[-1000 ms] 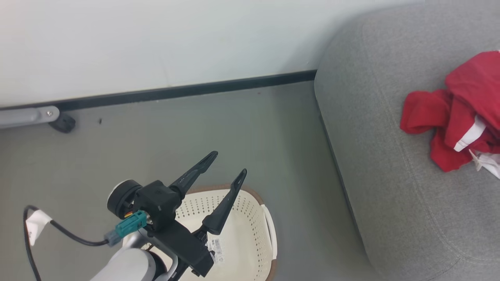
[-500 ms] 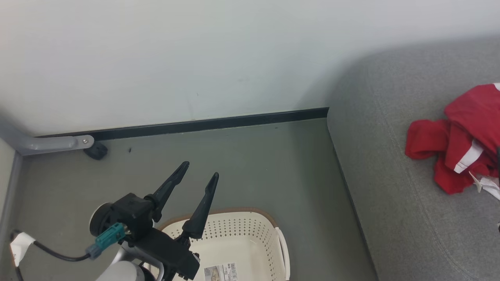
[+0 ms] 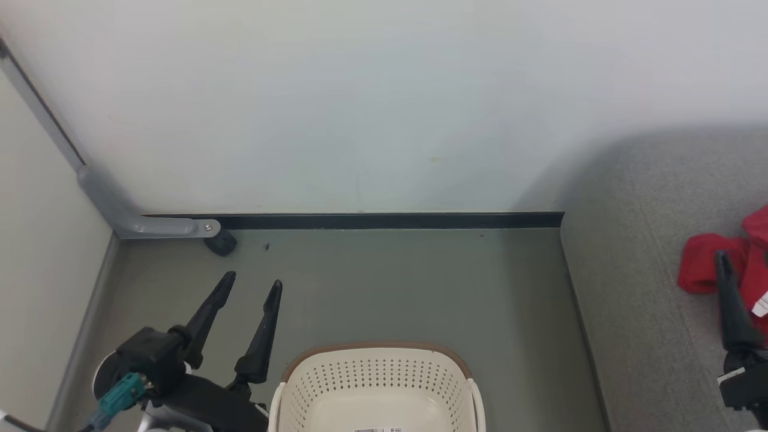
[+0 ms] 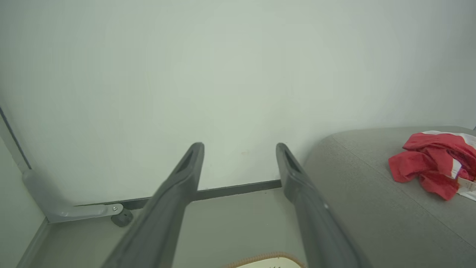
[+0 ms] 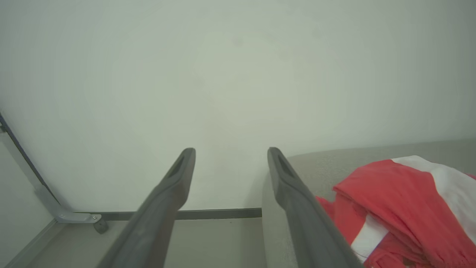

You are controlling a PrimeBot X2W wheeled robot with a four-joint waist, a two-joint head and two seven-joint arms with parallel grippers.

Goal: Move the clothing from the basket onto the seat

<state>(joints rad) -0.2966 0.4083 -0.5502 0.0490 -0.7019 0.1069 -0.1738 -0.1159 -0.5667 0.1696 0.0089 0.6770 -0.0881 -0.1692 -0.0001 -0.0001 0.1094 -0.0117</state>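
red clothing (image 3: 699,270) on seat (image 3: 636,318), basket (image 3: 372,375) apart

Home-like room: grey seat (image 3: 636,312), laundry basket (image 3: 372,375), plain wall (image 3: 360,108), skirting (image 3: 390,221).

Floor (image 3: 390,288) is open between basket (image 3: 375,347) rim and far wall (image 3: 360,108). Grey bar (image 3: 162,227) with black foot (image 3: 221,243) blocks the far-left floor corner. Seat (image 3: 630,312) rises along the floor's right edge. Its left part is bare, clothing (image 3: 699,270) heaped further right. Basket top open from above. Left gripper (image 3: 252,279), fingers spread, hangs just left of its rim.
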